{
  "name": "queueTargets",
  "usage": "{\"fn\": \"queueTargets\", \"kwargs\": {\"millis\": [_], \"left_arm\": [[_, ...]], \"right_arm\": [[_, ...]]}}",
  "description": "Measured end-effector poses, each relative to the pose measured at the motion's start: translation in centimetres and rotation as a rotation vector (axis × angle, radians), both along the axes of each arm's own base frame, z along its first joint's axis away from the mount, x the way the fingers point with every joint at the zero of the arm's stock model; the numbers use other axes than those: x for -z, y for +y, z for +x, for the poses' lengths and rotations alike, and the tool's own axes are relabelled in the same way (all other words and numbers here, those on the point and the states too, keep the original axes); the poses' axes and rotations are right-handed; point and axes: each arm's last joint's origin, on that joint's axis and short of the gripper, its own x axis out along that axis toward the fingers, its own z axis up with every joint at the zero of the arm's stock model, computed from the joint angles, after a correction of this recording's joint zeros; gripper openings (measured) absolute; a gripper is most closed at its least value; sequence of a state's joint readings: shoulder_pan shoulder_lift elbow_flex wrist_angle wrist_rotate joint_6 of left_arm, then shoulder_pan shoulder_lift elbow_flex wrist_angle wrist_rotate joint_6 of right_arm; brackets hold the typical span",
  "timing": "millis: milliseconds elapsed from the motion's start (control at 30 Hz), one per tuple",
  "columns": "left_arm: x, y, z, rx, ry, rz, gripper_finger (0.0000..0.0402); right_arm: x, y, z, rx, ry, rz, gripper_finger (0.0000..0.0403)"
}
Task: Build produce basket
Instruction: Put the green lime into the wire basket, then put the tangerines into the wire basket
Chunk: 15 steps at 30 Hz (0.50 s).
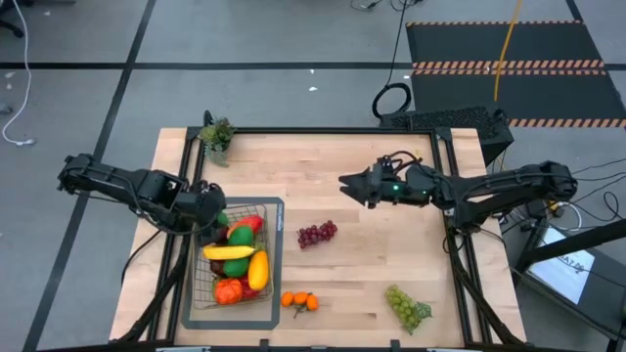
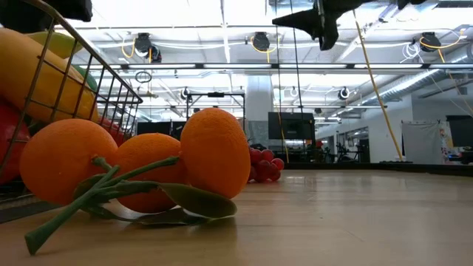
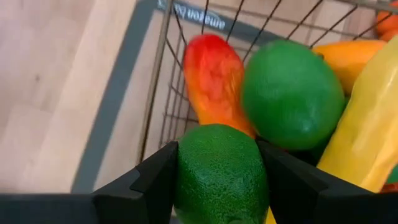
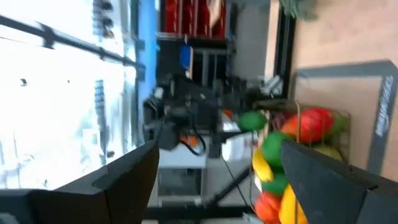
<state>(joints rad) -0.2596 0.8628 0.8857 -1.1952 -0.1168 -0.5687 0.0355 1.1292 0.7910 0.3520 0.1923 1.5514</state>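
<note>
1. Over the back corner of the basket [image 1: 275,256], the left gripper [image 3: 217,186] has its fingers clamped on a dark green lime [image 3: 219,175], holding it just above the produce already inside.
2. Inside the basket lie a red-orange mango [image 3: 212,82], a second lime [image 3: 292,93], a banana [image 1: 229,252], a yellow mango [image 1: 258,269] and some red fruit at the near end, possibly an apple [image 1: 228,290]; the high view is too small to be sure.
3. Under the basket sits a flat grey mat [image 1: 277,313], on the left part of the wooden counter [image 1: 372,284].
4. Loose on the counter: purple grapes [image 1: 316,234] near the middle, a cluster of oranges [image 1: 300,301] with a green stem and leaf just beside the mat's near corner, and green grapes [image 1: 408,307] toward the near right.
5. Raised over the counter's centre-right, the right gripper [image 1: 353,185] has its fingers spread apart with nothing between them, pointing toward the basket.
6. A small potted green sprig [image 1: 216,135] stands at the far left corner.
</note>
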Motion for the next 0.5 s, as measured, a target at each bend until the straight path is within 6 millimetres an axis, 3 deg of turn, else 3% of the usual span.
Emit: {"fn": "queueTargets", "kwargs": {"millis": [267,500], "left_arm": [[0.5,0.1,-0.4,-0.008,0.062,-0.007,0.0219],[0.6,0.2,-1.0,-0.087,0.123,-0.015,0.0298]], "right_arm": [[-0.3,1.3,-0.2,0.111,-0.018,-0.077,0.0329],[-0.4,2.5,-0.3,0.099,-0.006,-0.165,0.0329]]}}
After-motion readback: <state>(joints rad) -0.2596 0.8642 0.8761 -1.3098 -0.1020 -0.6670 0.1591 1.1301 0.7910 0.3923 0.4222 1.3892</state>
